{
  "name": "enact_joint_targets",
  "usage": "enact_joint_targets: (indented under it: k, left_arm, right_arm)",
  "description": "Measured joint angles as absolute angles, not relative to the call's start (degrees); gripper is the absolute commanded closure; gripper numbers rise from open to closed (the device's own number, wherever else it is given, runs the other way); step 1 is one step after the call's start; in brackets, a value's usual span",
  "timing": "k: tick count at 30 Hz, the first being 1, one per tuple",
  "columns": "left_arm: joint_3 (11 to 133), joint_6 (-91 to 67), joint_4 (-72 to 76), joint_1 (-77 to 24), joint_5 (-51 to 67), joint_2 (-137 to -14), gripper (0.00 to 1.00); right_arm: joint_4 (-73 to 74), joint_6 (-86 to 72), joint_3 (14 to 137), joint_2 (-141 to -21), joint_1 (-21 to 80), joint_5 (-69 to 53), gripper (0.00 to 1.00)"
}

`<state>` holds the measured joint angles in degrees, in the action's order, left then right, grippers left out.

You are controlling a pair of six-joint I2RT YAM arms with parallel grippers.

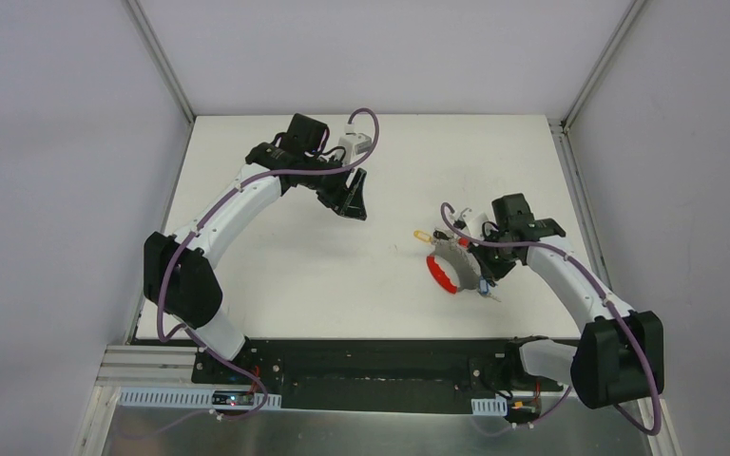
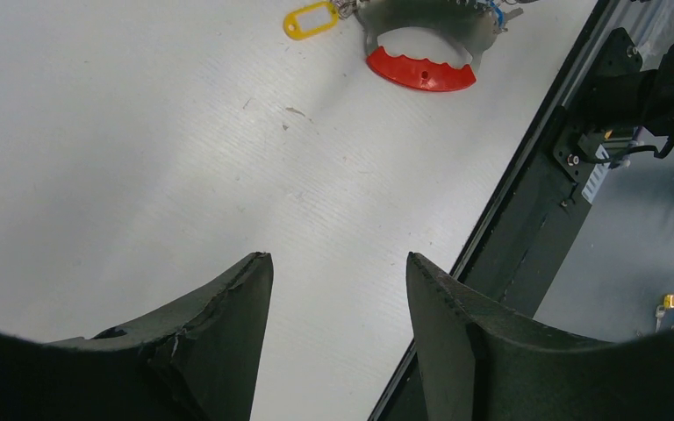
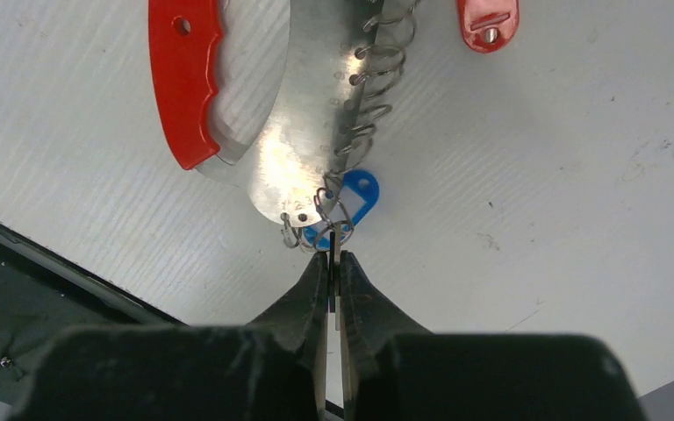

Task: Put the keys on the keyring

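**Right wrist view: right pincer (image 3: 332,263) nipped on the blue key (image 3: 357,195) at the keyring's (image 3: 298,105) tip**

Seen from this camera, the pincer's fingers are pressed together on a thin sliver of metal. The sliver runs up to the blue key's loop, right at the pointed end of the keyring's silver plate (key blade or wire, I cannot tell). The grip looks chosen to steer that loop at the last hole in the plate's edge, where other wire loops (image 3: 377,61) sit in a row.

The keyring lies flat on the worktop (image 3: 535,219) with its red grip on the side away from the loops, leaving the holed edge free to work on. A red key (image 3: 488,19) lies just beyond the far end of the loop row, apart from the plate. A yellow key (image 2: 310,19) lies by the keyring's other tip; whether it touches, I cannot tell.

Well apart from the keyring, the left pincer (image 2: 338,281) hangs above the worktop, fingers apart and holding nothing, though pointed toward it. It probably stands ready to steady the plate. Nothing pins the plate now, so a push on the loop could slide it.
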<state>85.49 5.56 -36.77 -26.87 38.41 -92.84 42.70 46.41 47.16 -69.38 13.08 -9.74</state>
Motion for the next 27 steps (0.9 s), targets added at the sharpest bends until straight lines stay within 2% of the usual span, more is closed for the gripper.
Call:
enact_joint_targets:
  k: [12, 27]
  left_arm:
    - [85.49, 5.56, -36.8, -26.87, 38.39, -92.84, 0.41]
    - [85.49, 5.21, -36.75, -25.76, 34.68, -92.18, 0.41]
  right_arm:
    - [40.95, 47.92, 45.34, -74.81, 12.29, -7.25, 0.91]
    - [39.72, 48.07, 48.73, -82.46, 12.08, -9.1, 0.95]
